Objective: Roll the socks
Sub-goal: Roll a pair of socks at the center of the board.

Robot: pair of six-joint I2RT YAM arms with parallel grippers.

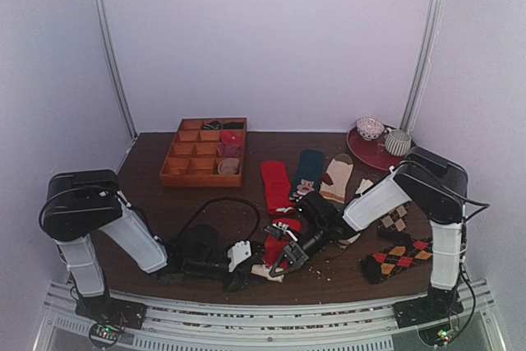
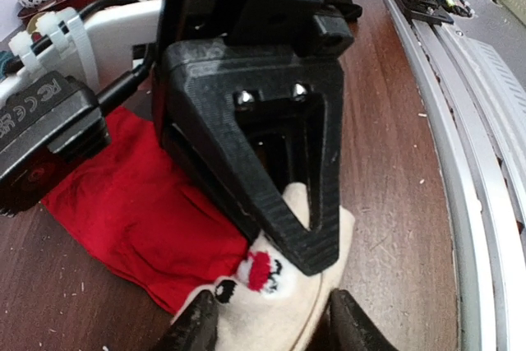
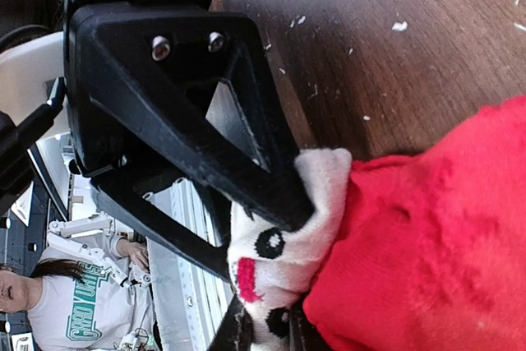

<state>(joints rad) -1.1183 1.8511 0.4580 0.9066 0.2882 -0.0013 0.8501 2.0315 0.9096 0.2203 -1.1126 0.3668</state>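
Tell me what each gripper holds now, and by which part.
The right gripper pinches the red sock by its cream patterned end. The left gripper straddles that same end; whether it clamps cannot be told.

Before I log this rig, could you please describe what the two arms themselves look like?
The left arm and right arm match: white links between bulky black joint housings. Their fingers are black, ribbed, triangular open frames. A black cable loops out beside the left arm.
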